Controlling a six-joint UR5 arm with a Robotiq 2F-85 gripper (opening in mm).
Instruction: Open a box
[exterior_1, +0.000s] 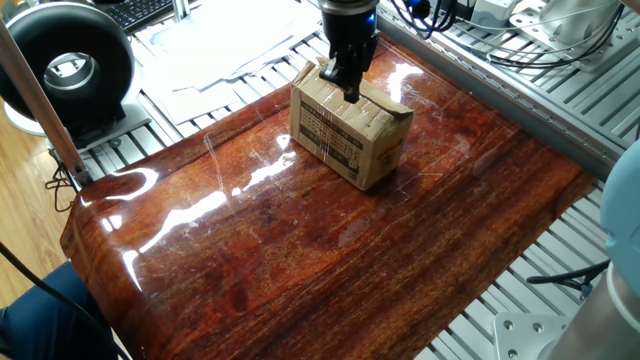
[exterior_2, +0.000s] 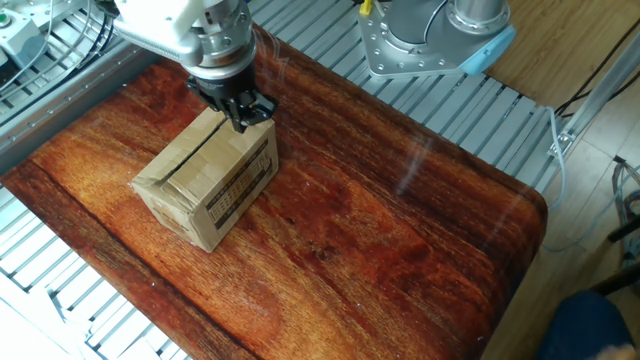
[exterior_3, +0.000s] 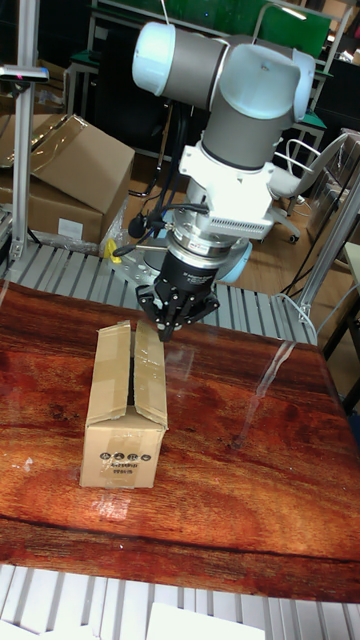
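The box (exterior_1: 352, 135) is a small brown cardboard carton with black print on its side, standing on the glossy wooden table (exterior_1: 300, 260). Its top flaps are slightly raised, with a gap running down the middle (exterior_3: 131, 372). My gripper (exterior_1: 348, 92) points straight down at the far end of the box top, and its fingers are pressed together. In the other fixed view the gripper (exterior_2: 243, 117) hovers above the box (exterior_2: 205, 190) near the far corner of its top. The tall view shows the gripper (exterior_3: 164, 334) above the rear edge of the right flap.
A black round device (exterior_1: 70, 62), papers (exterior_1: 225, 40) and a keyboard lie beyond the table's left side. The arm's base (exterior_2: 430, 40) stands on slatted metal past the far edge. A person's blue sleeve (exterior_1: 45, 315) is at the near left corner. Large cartons (exterior_3: 60, 175) sit behind.
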